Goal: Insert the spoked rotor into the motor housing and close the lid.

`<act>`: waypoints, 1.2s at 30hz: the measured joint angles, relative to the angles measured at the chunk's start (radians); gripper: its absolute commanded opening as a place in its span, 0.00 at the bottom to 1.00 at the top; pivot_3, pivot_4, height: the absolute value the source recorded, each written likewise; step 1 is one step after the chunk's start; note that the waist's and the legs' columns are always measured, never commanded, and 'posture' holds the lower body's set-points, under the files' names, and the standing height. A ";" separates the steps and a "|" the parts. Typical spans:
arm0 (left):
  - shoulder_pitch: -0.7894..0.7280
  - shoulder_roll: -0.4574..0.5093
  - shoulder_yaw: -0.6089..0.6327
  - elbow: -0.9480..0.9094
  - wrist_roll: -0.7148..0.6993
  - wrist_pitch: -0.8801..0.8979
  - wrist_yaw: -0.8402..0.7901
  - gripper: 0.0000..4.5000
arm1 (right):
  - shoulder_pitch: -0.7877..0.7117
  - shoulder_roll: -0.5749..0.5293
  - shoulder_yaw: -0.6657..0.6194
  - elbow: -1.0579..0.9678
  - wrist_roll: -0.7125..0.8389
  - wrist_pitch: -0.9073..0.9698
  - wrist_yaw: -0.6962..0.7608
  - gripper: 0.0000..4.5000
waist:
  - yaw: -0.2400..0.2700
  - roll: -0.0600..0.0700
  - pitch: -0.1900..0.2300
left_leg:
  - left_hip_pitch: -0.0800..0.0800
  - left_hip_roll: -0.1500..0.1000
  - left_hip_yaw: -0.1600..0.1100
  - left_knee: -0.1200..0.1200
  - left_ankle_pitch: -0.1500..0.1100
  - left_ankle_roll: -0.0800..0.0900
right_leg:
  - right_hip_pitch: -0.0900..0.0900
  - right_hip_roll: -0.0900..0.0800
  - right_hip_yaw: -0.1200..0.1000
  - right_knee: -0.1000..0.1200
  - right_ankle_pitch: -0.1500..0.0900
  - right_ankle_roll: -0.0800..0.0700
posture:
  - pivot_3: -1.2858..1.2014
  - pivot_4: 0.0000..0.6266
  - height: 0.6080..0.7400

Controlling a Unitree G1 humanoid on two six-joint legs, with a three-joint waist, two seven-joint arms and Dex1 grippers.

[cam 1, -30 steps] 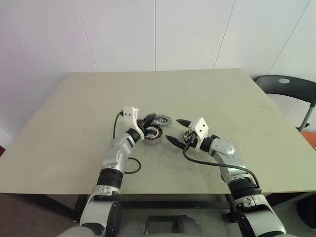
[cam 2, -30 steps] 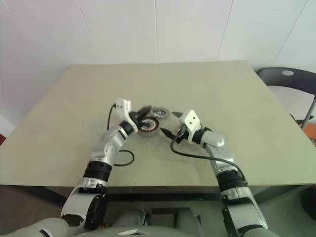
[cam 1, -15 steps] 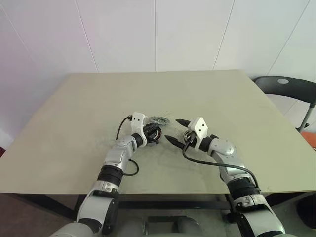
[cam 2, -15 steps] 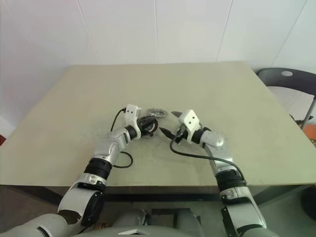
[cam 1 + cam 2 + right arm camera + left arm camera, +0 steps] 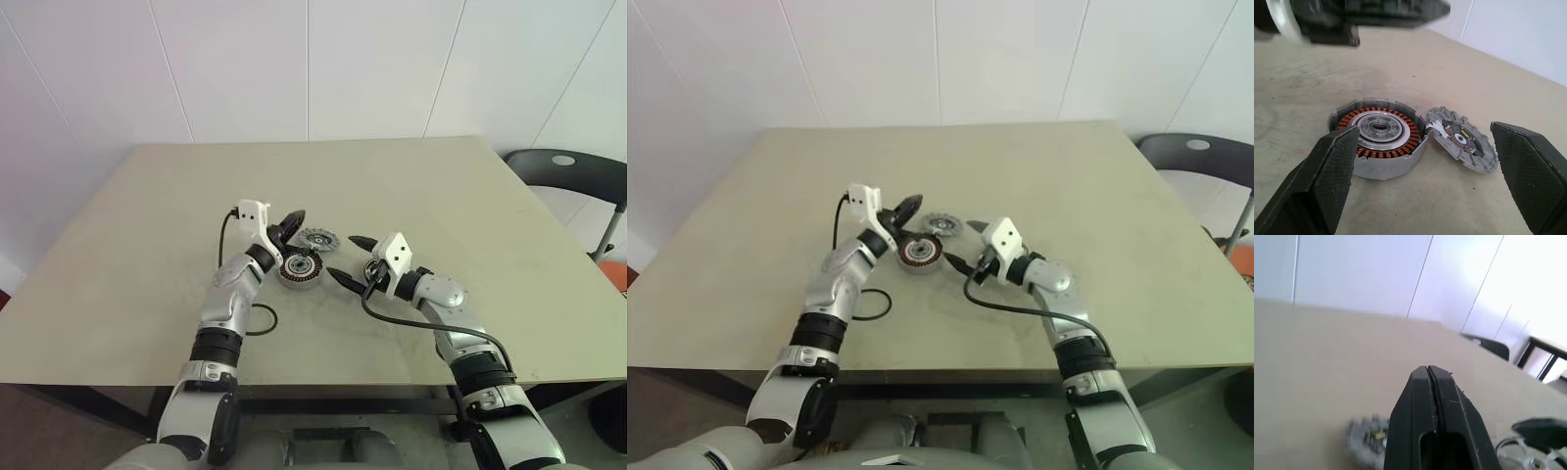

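Hovering the closed, empty left pincer (image 5: 291, 217) above the motor housing (image 5: 299, 269), risking nudging the lid away, right pincer (image 5: 345, 259) gaping.

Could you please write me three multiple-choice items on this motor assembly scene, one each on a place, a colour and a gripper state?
1. Where does the spoked rotor lie?
A. On the table beside the motor housing
B. Inside the housing
C. In the right gripper

2. What colour are the windings in the motor housing?
A. Blue
B. Copper-brown
C. White

3. How does the left gripper stand?
A. Wide open
B. Shut on the rotor
C. Shut, holding nothing

Answers:
1 B, the rotor rests inside the housing.
2 B, the right wrist view shows a copper-brown ring.
3 C, its fingers meet with nothing between them, above the parts.
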 measured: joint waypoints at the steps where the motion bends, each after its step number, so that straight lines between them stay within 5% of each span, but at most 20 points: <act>1: 0.004 0.004 -0.003 -0.004 0.000 0.000 -0.010 0.01 | 0.000 0.000 0.000 0.001 0.000 0.000 0.000 1.00 | 0.000 0.000 0.000 | 0.000 0.000 0.000 0.000 0.000 0.000 | 0.000 0.000 0.000 0.000 0.000 0.000 | 0.52 0.00 1.00; 18: 0.038 0.162 -0.180 0.059 0.215 0.082 -0.009 0.01 | -0.001 0.001 0.000 0.001 0.000 -0.003 0.000 1.00 | 0.000 0.000 0.000 | 0.000 0.000 0.000 0.000 0.000 0.000 | 0.000 0.000 0.000 0.000 0.000 0.000 | 0.52 0.00 1.00; 36: -0.075 0.132 -0.271 0.149 0.260 0.177 -0.129 0.01 | -0.002 0.011 0.002 0.001 0.000 -0.003 -0.008 1.00 | 0.000 0.000 0.000 | 0.001 0.000 0.000 0.000 0.000 0.000 | 0.001 0.000 0.000 0.000 -0.001 0.001 | 0.52 0.00 1.00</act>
